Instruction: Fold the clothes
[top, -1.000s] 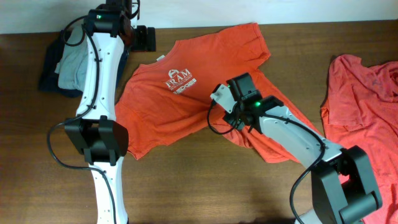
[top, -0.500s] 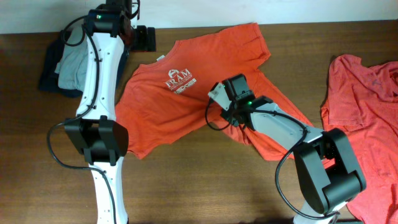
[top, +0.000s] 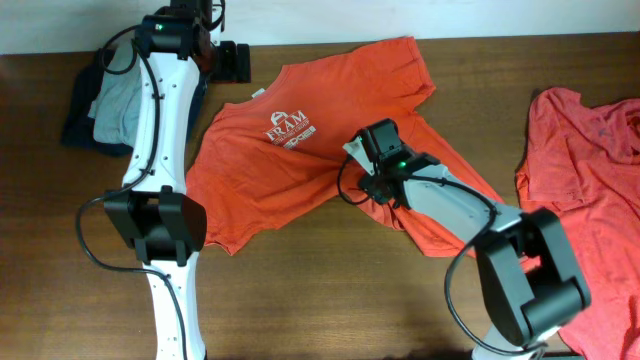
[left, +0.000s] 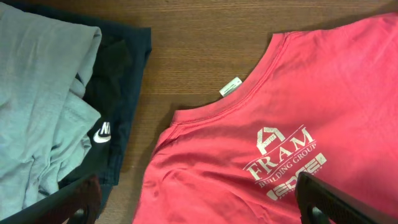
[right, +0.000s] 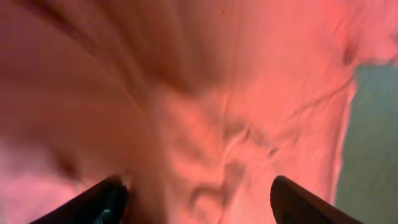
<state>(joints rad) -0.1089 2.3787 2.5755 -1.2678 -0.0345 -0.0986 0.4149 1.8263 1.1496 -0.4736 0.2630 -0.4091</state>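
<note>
T-shirt (top: 290, 175), orange-red, lies spread chest-up near the middle of the brown wooden table (top: 330, 300). Its collar points toward the far left corner and one sleeve reaches toward the far edge. A white printed logo (left: 283, 158) reading FRAM sits on the chest, and a small white tag (left: 230, 86) sticks out at the neck. The lower right part of the shirt is rumpled and runs under the right arm.

The right gripper (right: 202, 198) hangs low over that rumpled part, just right of the logo. Its fingers (right: 106, 198) stand wide apart, with creased cloth filling most of the wrist view between them. That view is blurred, so I cannot tell whether the tips touch the fabric; nothing looks pinched.

The left gripper (left: 199, 196) hovers at the far side of the table by the collar, its jaws spread wide and holding nothing. Shirt and bare wood show below it.

A second shirt (top: 590, 170) of a similar red lies crumpled at the right edge of the table, close beside the first.

At the far left, beside the collar, a grey garment (left: 37, 99) rests partly on a dark garment (left: 121, 74) that bears a small white swoosh mark.
</note>
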